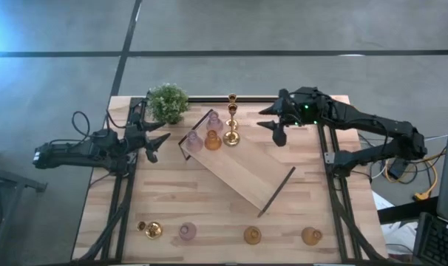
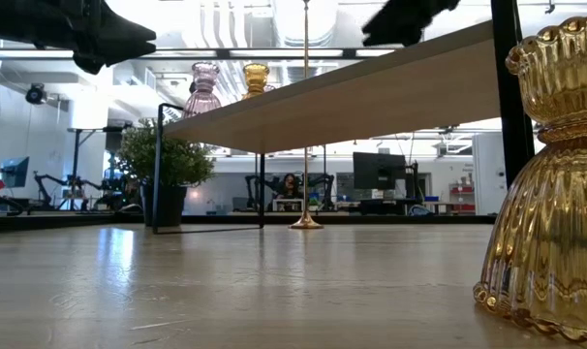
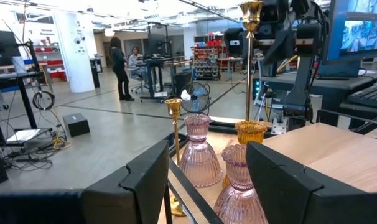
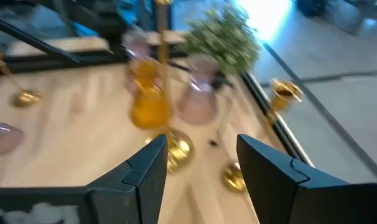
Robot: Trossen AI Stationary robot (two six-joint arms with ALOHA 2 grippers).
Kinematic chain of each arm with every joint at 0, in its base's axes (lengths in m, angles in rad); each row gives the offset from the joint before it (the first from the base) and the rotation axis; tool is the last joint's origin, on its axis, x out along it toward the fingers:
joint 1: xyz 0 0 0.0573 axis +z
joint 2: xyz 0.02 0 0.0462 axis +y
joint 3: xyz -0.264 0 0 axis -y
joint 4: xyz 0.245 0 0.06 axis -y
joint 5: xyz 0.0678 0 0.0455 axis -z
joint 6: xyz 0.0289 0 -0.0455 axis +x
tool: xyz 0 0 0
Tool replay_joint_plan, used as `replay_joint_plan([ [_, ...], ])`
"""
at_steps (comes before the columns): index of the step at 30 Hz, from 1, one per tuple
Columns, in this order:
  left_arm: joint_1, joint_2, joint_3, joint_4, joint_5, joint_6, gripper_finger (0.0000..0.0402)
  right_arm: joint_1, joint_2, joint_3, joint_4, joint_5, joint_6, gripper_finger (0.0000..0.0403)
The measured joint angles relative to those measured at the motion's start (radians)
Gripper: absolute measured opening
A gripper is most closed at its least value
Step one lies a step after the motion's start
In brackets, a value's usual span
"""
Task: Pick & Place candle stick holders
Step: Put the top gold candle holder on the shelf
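Gold, amber, pink candle stick holders (image 1: 213, 131)

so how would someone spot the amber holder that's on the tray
Find the long light-wood tray lying diagonally mid-table. At its end nearest the potted plant stands a cluster of holders. The amber holder is the squat orange one, beside two pale pink glass ones and a thin gold stick.

From my console: glossy ribbed amber glass holder (image 2: 548, 184), pale pink glass holders (image 3: 201, 151) and polished gold metal sticks (image 1: 231, 125) ahead of the left gripper's (image 3: 204, 177) matt black fingers; smooth light-wood tray (image 1: 242, 171), grained wood table (image 1: 320, 192).
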Motion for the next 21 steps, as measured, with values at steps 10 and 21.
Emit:
replay_joint_plan([
  [10, 0.0, 0.0, 0.0, 0.002, 0.0, -0.007, 0.0218, -0.197, -0.001, -0.214, 0.251, -0.012, -0.066, 0.0162],
  [21, 0.0, 0.0, 0.0, 0.002, 0.0, -0.001, 0.0218, -0.442, 0.271, -0.183, 0.425, -0.353, -0.066, 0.0135],
])
